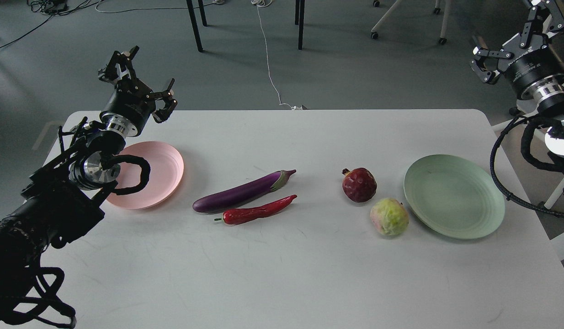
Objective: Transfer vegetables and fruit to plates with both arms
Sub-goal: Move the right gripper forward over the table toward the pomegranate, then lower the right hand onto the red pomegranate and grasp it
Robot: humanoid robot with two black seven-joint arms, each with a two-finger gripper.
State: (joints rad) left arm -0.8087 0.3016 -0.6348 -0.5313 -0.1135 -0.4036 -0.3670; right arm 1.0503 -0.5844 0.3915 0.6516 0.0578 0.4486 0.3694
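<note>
Here you see a white table (282, 274) on grey floor (355, 73) with chair legs (300, 23); left gripper (142, 77) and right gripper (515, 34) spread wide, both empty

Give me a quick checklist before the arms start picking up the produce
1. Both plates bare: pink plate and green plate hold nothing. Ok.
2. Left gripper jaws apart, holding nothing. Ok.
3. Right gripper jaws apart, holding nothing. Ok.
4. Eggplant and chili separated: they lie side by side, touching or nearly. Cannot tell.
5. Pomegranate and green fruit on the table, close together beside the green plate. Ok.
</note>
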